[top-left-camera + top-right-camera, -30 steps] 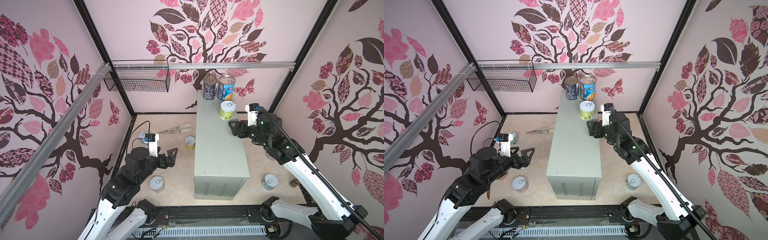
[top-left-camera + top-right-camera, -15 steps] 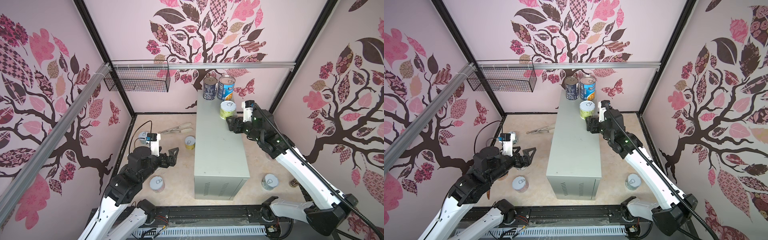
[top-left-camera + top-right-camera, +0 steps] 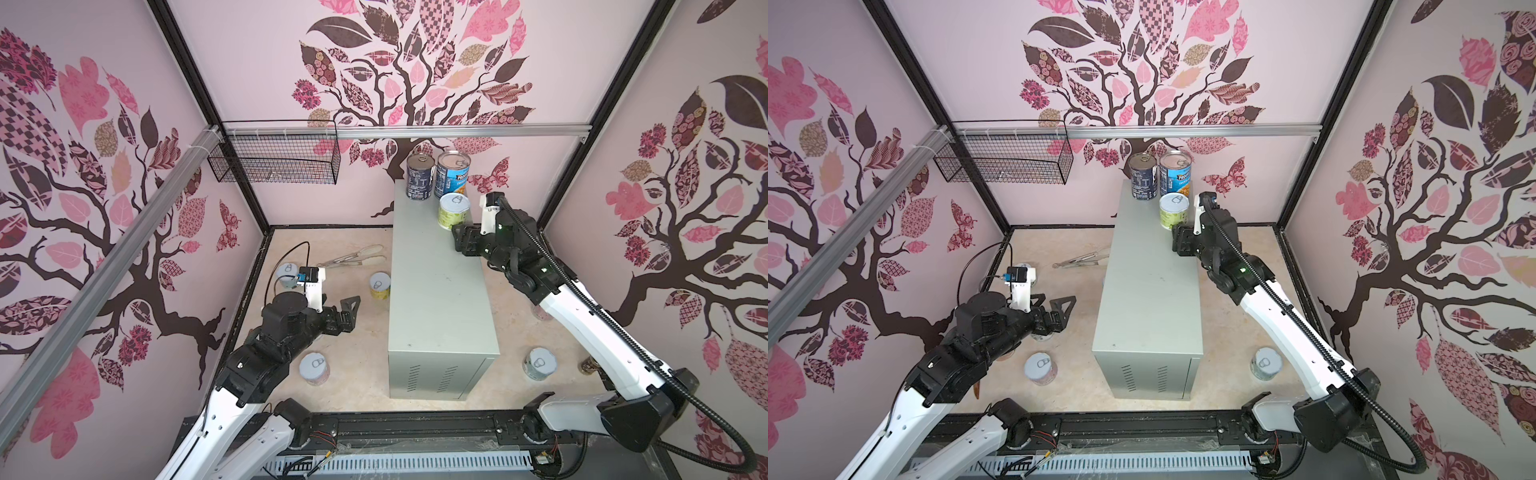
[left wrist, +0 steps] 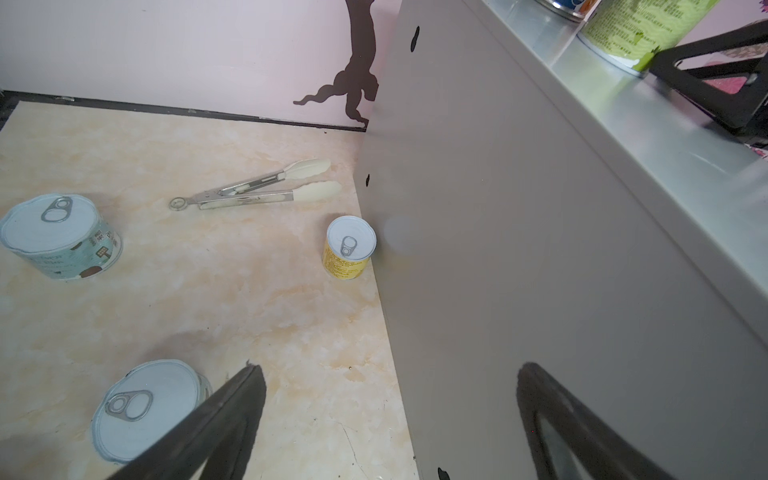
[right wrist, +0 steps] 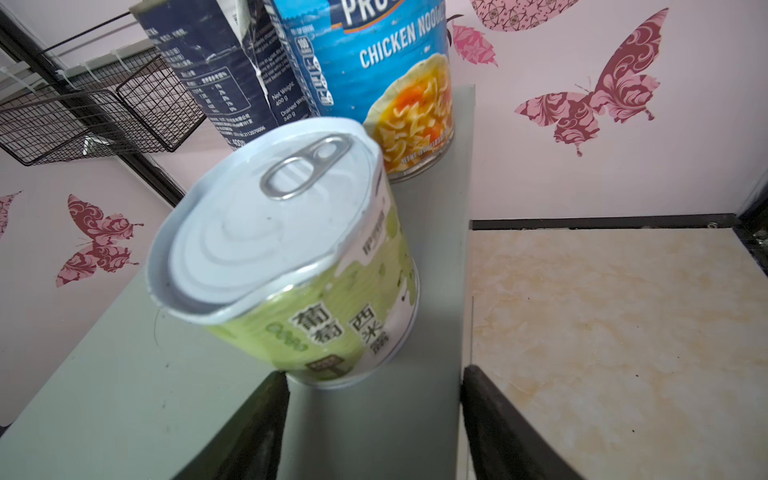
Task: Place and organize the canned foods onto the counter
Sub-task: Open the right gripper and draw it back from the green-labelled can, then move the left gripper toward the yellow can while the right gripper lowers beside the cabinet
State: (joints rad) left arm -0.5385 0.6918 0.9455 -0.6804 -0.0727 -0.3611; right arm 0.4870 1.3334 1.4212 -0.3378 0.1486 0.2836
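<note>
Both jaws empty, green can (image 3: 454, 211) on counter (image 3: 440, 299)

Top views: can at counter's 1 o'clock end, right gripper (image 3: 457, 239) beside it. Left wrist: left gripper (image 4: 390, 370) jaws spread. Right wrist: jaws parted, can just ahead.

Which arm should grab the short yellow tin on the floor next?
Left, probably. The open left gripper hangs near the short yellow tin, same side of the pale grey-green metal box. The right gripper is over the box top by the short green-labelled tin, with the box between.
</note>
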